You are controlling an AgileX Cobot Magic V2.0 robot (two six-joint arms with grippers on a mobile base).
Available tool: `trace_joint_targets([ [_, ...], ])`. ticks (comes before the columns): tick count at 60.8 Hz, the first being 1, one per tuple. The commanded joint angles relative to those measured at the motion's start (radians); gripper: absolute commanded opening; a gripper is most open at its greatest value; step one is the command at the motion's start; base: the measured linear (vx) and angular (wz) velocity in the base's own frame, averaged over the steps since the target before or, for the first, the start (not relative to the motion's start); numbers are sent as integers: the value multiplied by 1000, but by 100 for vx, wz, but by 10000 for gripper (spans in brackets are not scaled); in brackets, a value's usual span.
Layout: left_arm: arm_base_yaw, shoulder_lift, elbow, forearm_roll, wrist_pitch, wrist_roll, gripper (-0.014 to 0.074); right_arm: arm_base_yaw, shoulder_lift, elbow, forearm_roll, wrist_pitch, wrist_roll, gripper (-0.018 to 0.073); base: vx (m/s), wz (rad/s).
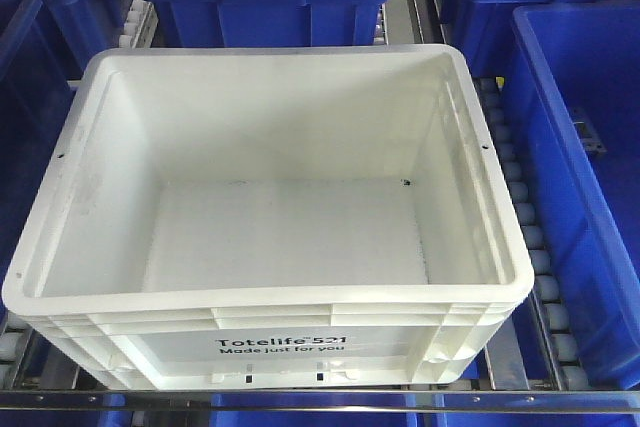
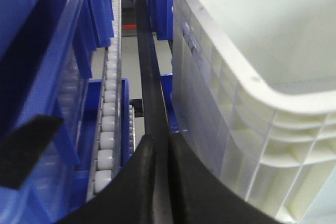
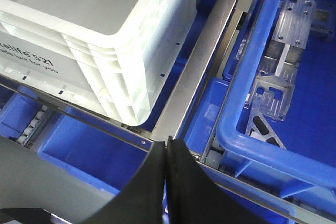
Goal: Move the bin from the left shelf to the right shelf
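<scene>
Each hand, left (image 2: 161, 153) and right (image 3: 167, 153), pressed together beside the white bin (image 1: 270, 237) on roller shelving (image 2: 107, 124).

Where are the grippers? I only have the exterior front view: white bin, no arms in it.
Observer: The left gripper sits beside the bin, low along its ribbed side wall, fingers pressed together, holding nothing.
Operator: And the right one?
Observer: The right gripper is off the bin's printed front corner, above the metal shelf rail, also closed and empty.
Operator: Anything in the blue bin to the right?
Observer: Yes, the right wrist view shows machined metal brackets lying in that blue bin.
Operator: What is the white bin resting on?
Observer: The left wrist view shows a line of white rollers running along the lane next to it; its underside is hidden.
</scene>
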Motion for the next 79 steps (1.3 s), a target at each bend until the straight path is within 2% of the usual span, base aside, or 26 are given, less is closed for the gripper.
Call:
trace_joint_targets([
  [1,3,-12,47,-33,-199,-2,51,0,12,-26,-7,-52,-3,-8,0,0],
  [12,-1,-13,149,-33,-403,-3,-6,0,12,-26,-6,-51,-3,-8,0,0],
  [51,-1,-13,147,-53,-449,-12,-6,0,12,-26,-6,-46,-3,-8,0,0],
  [58,31,-13,147,-78,-452,-11,-6,0,12,-26,-6,-46,-3,-8,0,0],
  [72,52,-13,147,-74,-452,-11,-6,0,12,-26,-6,-46,-3,-8,0,0],
  [79,84,-13,147,-75,-452,-11,-6,0,12,-26,-6,-46,-3,-8,0,0],
])
